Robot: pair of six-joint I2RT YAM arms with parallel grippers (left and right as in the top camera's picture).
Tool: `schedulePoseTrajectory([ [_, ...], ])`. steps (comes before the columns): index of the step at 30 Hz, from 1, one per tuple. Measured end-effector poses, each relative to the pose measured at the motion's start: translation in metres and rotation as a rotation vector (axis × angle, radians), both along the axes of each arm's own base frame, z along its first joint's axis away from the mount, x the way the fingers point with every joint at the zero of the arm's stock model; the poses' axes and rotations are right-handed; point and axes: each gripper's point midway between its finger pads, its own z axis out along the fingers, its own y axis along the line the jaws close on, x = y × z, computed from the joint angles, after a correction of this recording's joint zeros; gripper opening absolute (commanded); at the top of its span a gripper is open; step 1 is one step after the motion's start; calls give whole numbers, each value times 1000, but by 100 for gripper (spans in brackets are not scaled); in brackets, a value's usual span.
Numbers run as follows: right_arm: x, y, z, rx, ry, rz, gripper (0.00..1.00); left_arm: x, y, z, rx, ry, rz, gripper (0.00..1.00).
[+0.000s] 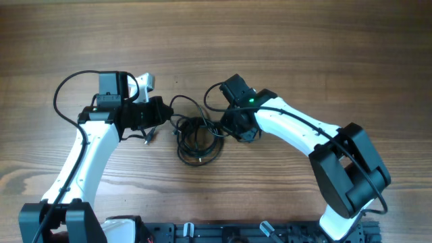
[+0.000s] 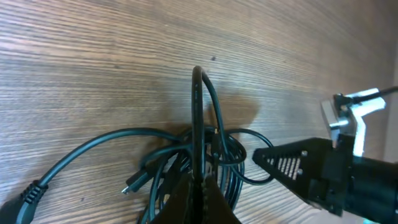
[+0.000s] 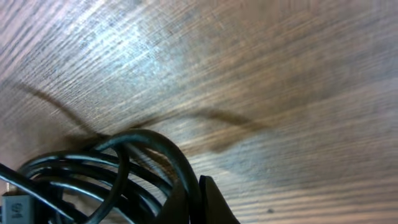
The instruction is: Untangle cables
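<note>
The cables (image 1: 199, 138) are seen as one knotted clump of black loops at the middle of the overhead frame, on the wooden table (image 1: 283, 40), directly between the two arms. The left gripper (image 1: 160, 116) lies at the clump's upper left edge and the right gripper (image 1: 234, 128) at its right edge, so both are about equally near. The clump's loose loops hang toward the lower middle of the frame, across the line joining the grippers. In the left wrist view, the left jaws are pressed together on a single strand (image 2: 198, 118), which is raised as a narrow upright loop above the tangle. A small plug (image 2: 130, 185) lies free at the lower left. In the right wrist view, a thick loop (image 3: 146, 140) is pressed against one finger (image 3: 211, 199), and those jaws are clamped. The left gripper letting go while the right one lifts its strand is judged to be the coming move.
</note>
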Motion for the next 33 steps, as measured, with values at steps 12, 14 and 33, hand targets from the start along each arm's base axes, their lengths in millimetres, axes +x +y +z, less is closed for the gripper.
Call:
schedulePoseTrajectory([
  [12,46,17,111,400,-380,472,4,2,5,34,-253,-48,-20,93],
  [14,45,30,127,510,-430,546,5,-1,0,38,-276,-63,-57,93],
  [33,-16,48,175,811,-555,1040,4,5,-30,42,-174,-248,-273,74],
])
